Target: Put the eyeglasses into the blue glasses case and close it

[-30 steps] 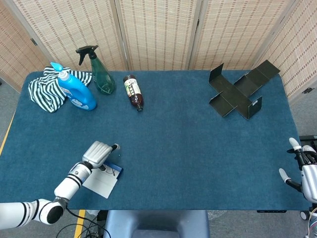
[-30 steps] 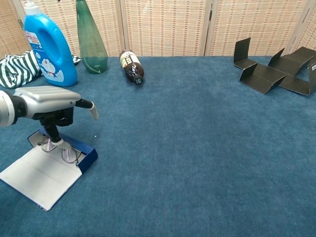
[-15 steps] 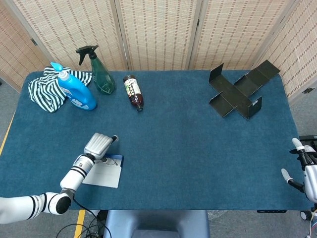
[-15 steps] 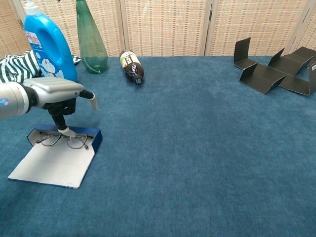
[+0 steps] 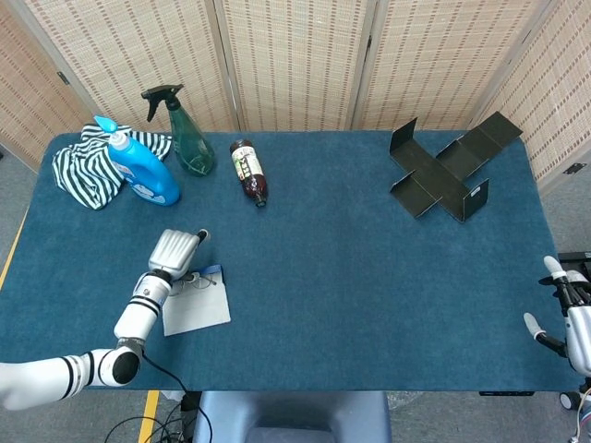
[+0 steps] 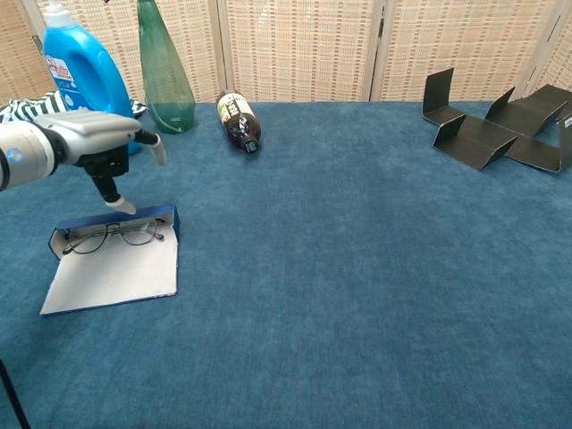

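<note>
Eyeglasses [image 6: 113,236], one pair: we find them lying inside the open blue glasses case [image 6: 116,257], against its raised blue wall, near the table's front left. The case's pale lid lies flat toward the front edge, not yet closed.

Left hand [image 6: 105,144]: we see it poised just behind the case, one downward finger [image 6: 117,203] at or touching the case's back wall; we cannot tell whether it grips the wall. The other fingers are extended and hold nothing.

Right hand [image 5: 568,312]: at the table's far right edge, well apart from the case, fingers apart, nothing in them.

Surroundings, counted:
- one blue detergent bottle [image 6: 83,78], upright, behind the left hand;
- one striped cloth [image 5: 83,162], bunched beside and behind that bottle;
- one green spray bottle [image 6: 164,75], upright, just right of the detergent;
- one brown bottle [image 6: 239,121], lying on its side, further right;
- one dark unfolded box [image 5: 448,171], flattened at the back right, well apart from everything else.

All rest on one blue-carpeted table [image 6: 357,286].
</note>
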`<state>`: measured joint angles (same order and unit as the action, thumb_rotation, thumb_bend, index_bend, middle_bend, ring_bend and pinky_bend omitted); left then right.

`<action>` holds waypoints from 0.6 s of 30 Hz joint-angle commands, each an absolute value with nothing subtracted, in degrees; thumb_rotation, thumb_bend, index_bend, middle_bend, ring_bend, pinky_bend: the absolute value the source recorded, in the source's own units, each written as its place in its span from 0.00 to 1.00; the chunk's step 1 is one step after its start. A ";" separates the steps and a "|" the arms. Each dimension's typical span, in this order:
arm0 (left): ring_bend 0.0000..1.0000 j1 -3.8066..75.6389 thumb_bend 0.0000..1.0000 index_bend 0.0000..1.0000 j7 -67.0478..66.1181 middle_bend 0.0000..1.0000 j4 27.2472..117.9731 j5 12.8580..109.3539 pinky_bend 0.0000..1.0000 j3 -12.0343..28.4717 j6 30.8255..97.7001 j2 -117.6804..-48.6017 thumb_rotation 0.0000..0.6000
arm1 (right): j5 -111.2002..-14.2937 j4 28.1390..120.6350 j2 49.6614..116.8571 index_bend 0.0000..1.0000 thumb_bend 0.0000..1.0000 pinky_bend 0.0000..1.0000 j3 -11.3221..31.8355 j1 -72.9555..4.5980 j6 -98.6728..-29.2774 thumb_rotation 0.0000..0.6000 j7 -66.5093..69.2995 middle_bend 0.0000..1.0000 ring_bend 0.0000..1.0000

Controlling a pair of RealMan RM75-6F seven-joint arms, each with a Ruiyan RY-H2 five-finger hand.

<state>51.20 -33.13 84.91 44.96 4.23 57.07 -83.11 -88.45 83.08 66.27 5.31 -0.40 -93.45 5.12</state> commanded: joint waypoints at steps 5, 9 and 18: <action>0.99 44.81 0.20 0.25 -30.57 1.00 93.90 57.82 1.00 -1.22 63.75 -77.99 1.00 | -88.91 83.07 66.34 0.05 0.27 0.27 5.37 -0.92 -93.09 1.00 5.00 0.34 0.44; 0.99 42.40 0.20 0.24 -29.62 1.00 95.95 62.86 1.00 -3.45 65.41 -77.23 1.00 | -89.35 83.27 66.50 0.05 0.27 0.27 5.30 -1.25 -92.92 1.00 4.76 0.34 0.45; 0.99 38.39 0.20 0.23 -29.22 1.00 95.32 70.21 1.00 -6.36 66.96 -78.85 1.00 | -90.09 84.32 66.22 0.05 0.27 0.27 5.18 -1.58 -93.05 1.00 3.62 0.34 0.45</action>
